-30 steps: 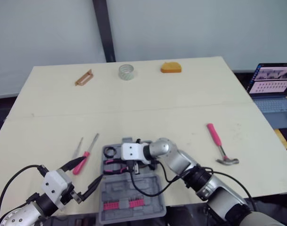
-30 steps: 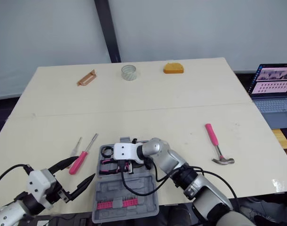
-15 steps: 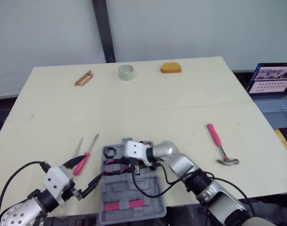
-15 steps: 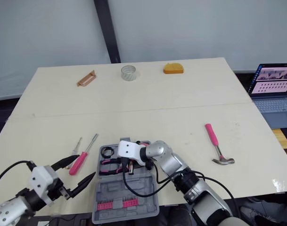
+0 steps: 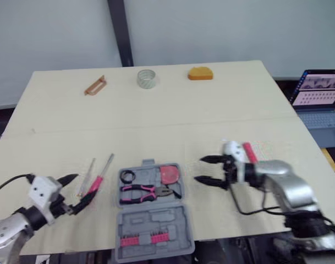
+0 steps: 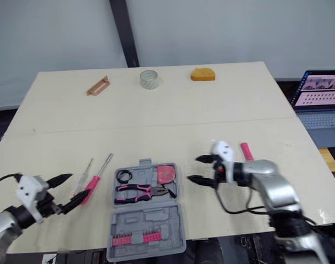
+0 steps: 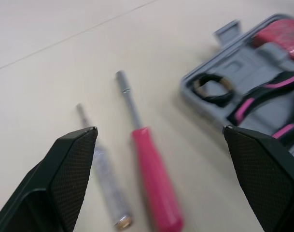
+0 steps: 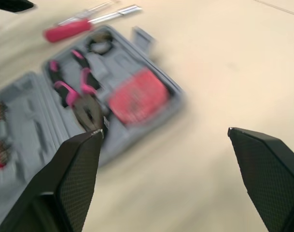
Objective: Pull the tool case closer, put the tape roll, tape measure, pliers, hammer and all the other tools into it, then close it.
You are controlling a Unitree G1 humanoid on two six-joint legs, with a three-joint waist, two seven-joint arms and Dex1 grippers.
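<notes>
lying just before left gripper's (image 5: 81, 188) parted jaws: pink screwdriver (image 7: 156, 186).

A pale cream worktop (image 5: 156, 110) spreads wide, with a faint seam running across it from side to side. Beyond its right edge an open laptop (image 5: 320, 102) stands with its screen lit, showing rows of small pictures. Behind the worktop's far edge a dark post (image 5: 116, 33) rises against a plain grey-white backdrop (image 5: 222, 27).

Two screwdrivers (image 7: 155, 191), one case (image 6: 148, 224), one hammer (image 6: 246, 150)
</notes>
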